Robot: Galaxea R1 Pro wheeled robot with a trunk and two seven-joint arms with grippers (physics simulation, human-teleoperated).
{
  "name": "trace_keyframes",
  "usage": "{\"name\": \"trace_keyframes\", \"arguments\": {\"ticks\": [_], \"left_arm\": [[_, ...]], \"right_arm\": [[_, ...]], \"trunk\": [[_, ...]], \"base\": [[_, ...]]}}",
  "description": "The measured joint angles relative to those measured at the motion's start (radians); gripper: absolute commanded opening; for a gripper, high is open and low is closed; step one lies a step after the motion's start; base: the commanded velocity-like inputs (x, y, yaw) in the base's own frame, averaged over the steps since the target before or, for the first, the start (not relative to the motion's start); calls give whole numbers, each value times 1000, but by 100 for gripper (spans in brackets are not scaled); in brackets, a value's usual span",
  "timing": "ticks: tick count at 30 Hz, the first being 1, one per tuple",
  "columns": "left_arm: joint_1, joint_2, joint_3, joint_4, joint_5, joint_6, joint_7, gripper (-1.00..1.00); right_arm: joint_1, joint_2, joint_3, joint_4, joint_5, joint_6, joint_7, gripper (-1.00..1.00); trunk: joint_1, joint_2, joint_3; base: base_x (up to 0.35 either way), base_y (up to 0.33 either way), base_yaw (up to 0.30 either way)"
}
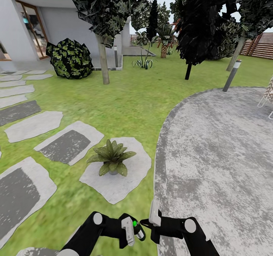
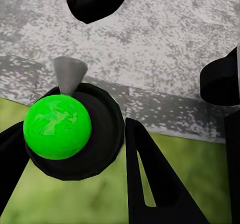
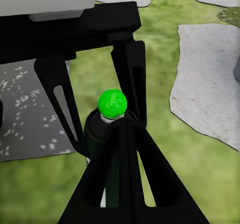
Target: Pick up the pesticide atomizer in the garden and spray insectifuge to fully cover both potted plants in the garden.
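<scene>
My left gripper (image 1: 128, 236) is shut on the pesticide atomizer (image 1: 127, 228), a dark bottle with a white label and a bright green knob at its head. In the left wrist view the atomizer (image 2: 57, 126) sits between the black fingers (image 2: 150, 184), a grey nozzle beside the knob. My right gripper (image 1: 146, 222) has its fingers together, tips close beside the atomizer's head (image 3: 111, 104). One potted plant (image 1: 112, 159), a green rosette in a tiny grey pot, stands on a pale stepping stone (image 1: 129, 180) just ahead of the grippers. The second potted plant is out of view.
The round grey patio (image 1: 220, 153) spreads to the right, with a grey lamp post (image 1: 232, 75) and a white chair (image 1: 267, 96) at its far edge. Stepping stones (image 1: 66, 146) cross the lawn on the left. A bush (image 1: 70, 58), tree trunks (image 1: 103, 58) and the fence (image 1: 261, 45) stand behind.
</scene>
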Motion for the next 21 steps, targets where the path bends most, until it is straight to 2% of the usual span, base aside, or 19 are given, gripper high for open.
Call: {"name": "trace_keyframes", "arguments": {"ticks": [21], "left_arm": [[0, -11, 1, 0, 0, -1, -1, -100]], "right_arm": [[0, 0, -1, -1, 0, 0, 0, -100]], "trunk": [[0, 0, 0]], "base": [[0, 0, 0]]}}
